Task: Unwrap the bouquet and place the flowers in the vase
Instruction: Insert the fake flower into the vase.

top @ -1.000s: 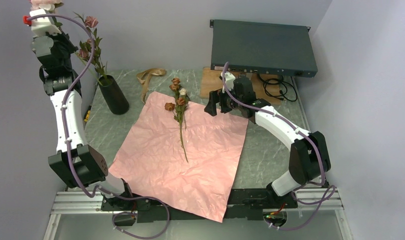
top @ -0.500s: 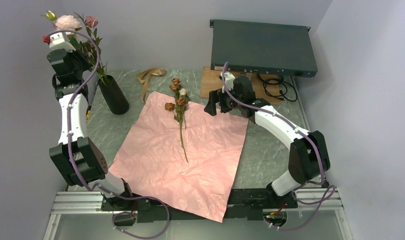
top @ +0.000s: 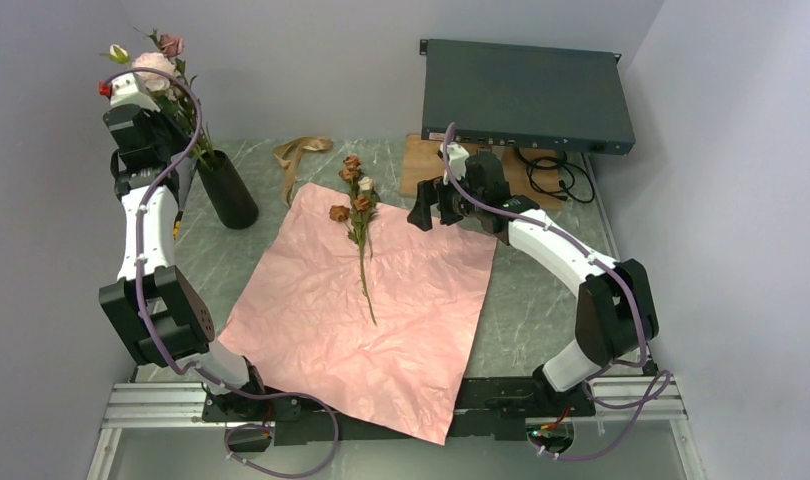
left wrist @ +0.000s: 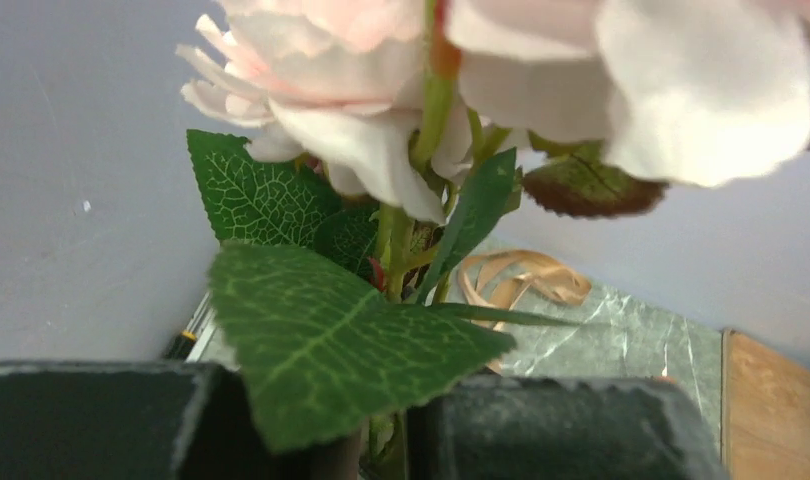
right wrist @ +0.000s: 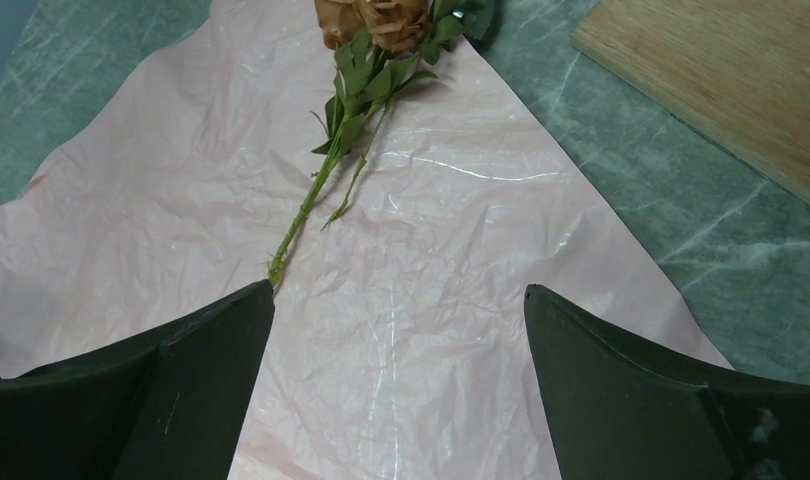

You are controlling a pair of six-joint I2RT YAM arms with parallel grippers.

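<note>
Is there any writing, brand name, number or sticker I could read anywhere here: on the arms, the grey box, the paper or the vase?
No text can be read in any view.
Grey rack box: tiny marks along its front edge, too small to read.
Pink paper, black vase, wooden board: no print visible.
Left arm, right arm: no label visible.

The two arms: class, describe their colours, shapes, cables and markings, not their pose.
Both the left arm and the right arm have white curved links between chunky black joint housings. A lilac cable runs along each. A red connector sits at the left wrist. The end effector fingers are matte black wedges.
</note>
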